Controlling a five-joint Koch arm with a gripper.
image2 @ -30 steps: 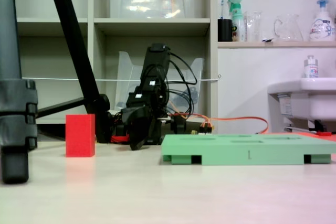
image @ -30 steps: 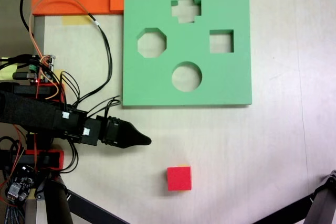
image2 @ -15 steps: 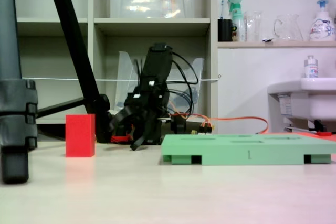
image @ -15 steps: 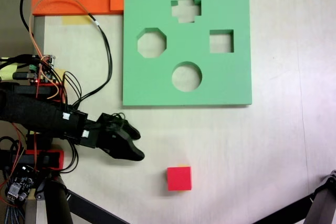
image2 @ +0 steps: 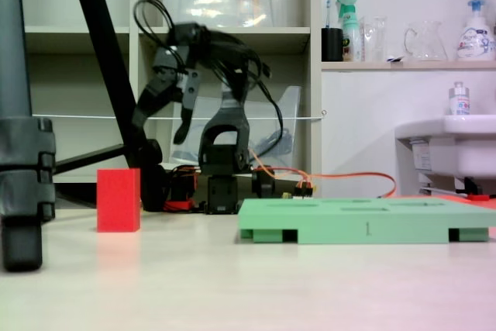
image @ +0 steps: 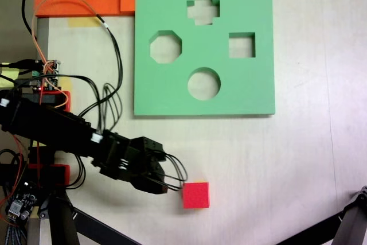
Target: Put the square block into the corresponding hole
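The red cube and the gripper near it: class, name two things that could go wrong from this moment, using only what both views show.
1. The gripper hangs above the square block, off to one side in a fixed view; a skewed descent might knock the block away.
2. The green board has four cutouts; the block could catch on the square hole's edges if turned.

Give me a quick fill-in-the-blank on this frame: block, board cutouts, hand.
1. The square block rests on the table, ____ the green board.
2. The square hole is ____; no block sits in it.
3. In the low fixed view the hand is ____ the block, not touching it.
4. The board has ____ cutouts.

Missing words: off; empty; above; four
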